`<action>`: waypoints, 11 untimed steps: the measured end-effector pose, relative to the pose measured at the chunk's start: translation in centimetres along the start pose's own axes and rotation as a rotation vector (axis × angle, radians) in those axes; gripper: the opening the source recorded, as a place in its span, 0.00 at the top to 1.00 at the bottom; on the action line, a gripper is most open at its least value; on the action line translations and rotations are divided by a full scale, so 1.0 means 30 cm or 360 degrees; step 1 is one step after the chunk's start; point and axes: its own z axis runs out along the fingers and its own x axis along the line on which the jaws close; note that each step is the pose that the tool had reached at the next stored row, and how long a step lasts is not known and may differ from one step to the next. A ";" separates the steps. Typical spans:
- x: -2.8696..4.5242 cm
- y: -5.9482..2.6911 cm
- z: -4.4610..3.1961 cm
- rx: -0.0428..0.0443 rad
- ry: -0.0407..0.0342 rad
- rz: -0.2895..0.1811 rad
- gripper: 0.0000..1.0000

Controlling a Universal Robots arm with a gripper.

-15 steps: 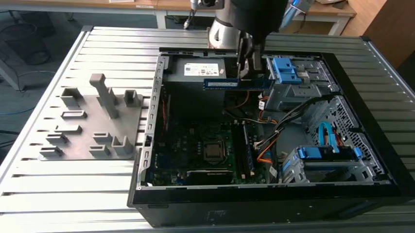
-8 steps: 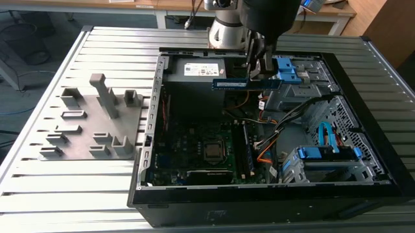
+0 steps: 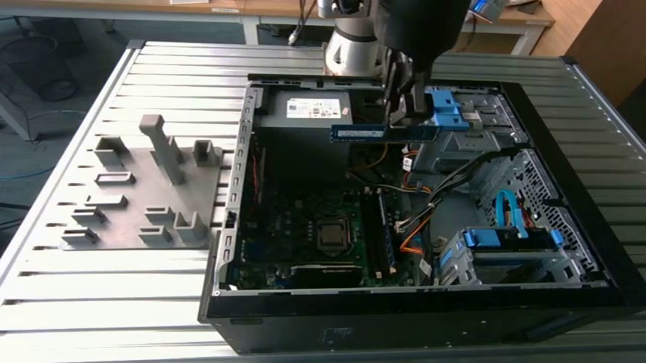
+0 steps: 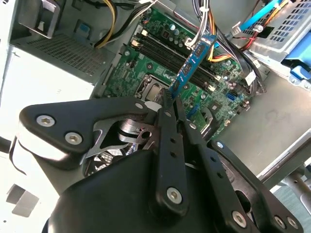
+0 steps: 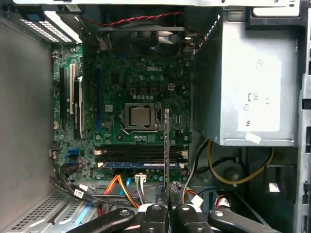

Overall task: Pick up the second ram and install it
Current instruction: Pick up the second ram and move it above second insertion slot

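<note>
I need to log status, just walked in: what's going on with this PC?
The arm's gripper is shut on the ram and holds it in the air over the open case. The ram is not yet in a slot. An installed stick already sits in a memory slot near the processor.
</note>
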 end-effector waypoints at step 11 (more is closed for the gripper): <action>0.045 0.006 0.023 0.0000 -0.0006 0.0000 0.86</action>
